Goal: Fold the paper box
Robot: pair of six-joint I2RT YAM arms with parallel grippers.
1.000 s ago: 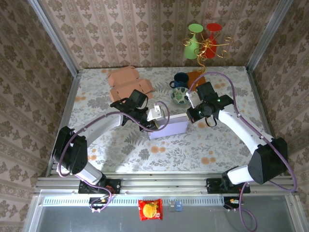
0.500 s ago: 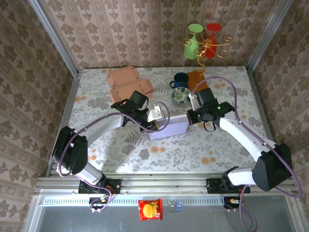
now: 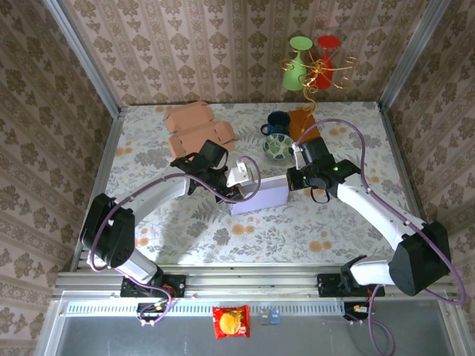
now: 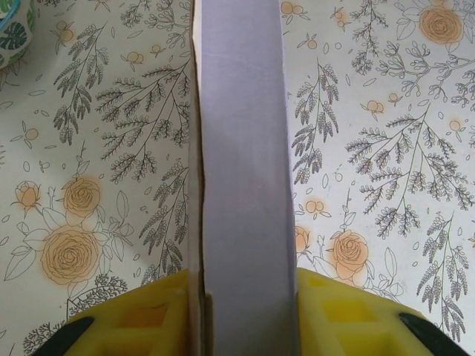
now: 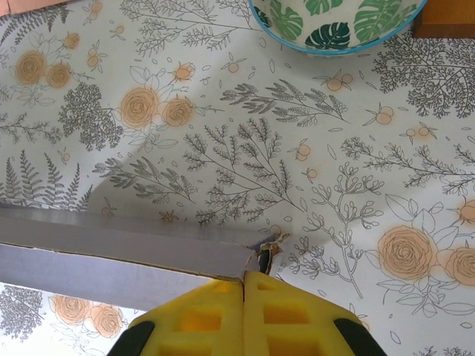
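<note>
Paper box [image 3: 258,199] is pale lilac, long, one corner frayed.

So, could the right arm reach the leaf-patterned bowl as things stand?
Probably yes: the bowl sits just beyond the right gripper with bare tablecloth between, though its jaws are shut at the paper box corner.

No legible text, label or number found. The red packet [image 3: 231,322] carries print too small to read.
</note>
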